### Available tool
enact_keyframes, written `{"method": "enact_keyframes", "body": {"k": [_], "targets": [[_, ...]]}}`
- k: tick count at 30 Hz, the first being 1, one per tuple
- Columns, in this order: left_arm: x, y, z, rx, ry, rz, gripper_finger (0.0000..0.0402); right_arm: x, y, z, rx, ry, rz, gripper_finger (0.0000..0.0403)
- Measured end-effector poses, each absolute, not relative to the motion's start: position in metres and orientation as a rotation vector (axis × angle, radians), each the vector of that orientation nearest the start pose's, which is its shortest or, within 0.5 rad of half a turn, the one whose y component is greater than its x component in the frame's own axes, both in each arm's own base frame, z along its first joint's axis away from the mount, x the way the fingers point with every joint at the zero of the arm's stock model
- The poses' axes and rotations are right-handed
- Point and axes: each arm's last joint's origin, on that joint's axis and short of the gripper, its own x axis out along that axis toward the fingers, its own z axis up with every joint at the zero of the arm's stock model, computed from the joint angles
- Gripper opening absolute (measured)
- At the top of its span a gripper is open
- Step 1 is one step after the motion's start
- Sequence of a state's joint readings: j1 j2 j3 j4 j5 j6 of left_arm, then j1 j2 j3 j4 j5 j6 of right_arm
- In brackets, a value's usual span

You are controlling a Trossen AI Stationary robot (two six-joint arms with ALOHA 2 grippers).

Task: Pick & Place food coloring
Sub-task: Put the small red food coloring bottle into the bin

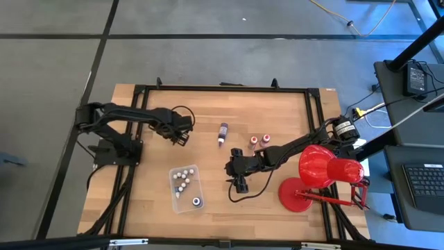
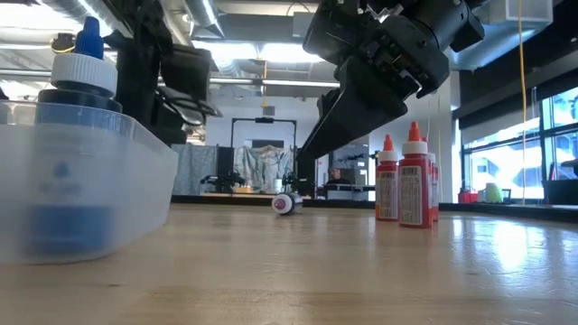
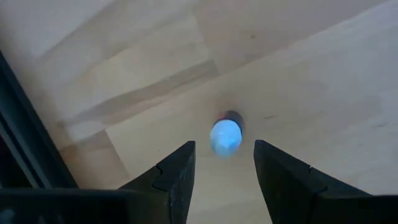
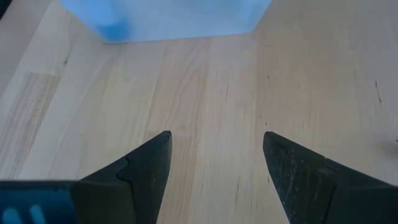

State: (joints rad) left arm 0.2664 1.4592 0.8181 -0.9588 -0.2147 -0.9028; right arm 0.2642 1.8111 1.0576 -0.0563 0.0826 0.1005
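High view: my left gripper (image 1: 184, 136) hangs over the wooden table (image 1: 277, 111) at its left back; my right gripper (image 1: 239, 184) waits just right of the clear rectangular plastic tray (image 1: 174, 200), which holds several small white-capped dropper bottles (image 1: 182, 178). A longer purple bottle (image 1: 223, 133) lies mid-table; two red-capped bottles (image 1: 259, 140) stand near it, and a red desk lamp (image 1: 320, 167) sits further right.
Low view: a blue-capped bottle (image 2: 84, 63) stands in the tray.
Left wrist view: my fingers (image 3: 174, 177) stand apart around a small blue-capped bottle (image 3: 225, 135) seen end-on, not touching it.
Right wrist view: fingers wide apart, nothing between them.
Doing it well: I judge I should centre on the cap, descend straight, then squeeze gently so the bottle does not roll.
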Motion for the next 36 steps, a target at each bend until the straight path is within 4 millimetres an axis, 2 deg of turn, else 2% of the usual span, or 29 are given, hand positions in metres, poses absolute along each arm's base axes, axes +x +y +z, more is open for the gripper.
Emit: {"method": "enact_keyframes", "body": {"k": [10,18,26,30,36], "targets": [[0.213,0.071,0.164,-0.700,1.364,1.047,0.0131,0.357,0.094,0.166,-0.045,0.806,0.131,0.0255],[0.213,0.070,0.164,-0.737,1.384,1.007,0.0084,0.357,0.094,0.166,-0.045,0.806,0.131,0.0255],[0.213,0.071,0.165,-0.663,1.403,0.974,0.0043,0.357,0.094,0.166,-0.045,0.806,0.131,0.0255],[0.210,0.068,0.173,-0.652,1.373,0.958,0.0044,0.357,0.094,0.166,-0.045,0.807,0.131,0.0255],[0.202,0.048,0.203,-0.673,1.255,0.816,0.0044,0.356,0.094,0.165,-0.048,0.818,0.130,0.0255]]}}
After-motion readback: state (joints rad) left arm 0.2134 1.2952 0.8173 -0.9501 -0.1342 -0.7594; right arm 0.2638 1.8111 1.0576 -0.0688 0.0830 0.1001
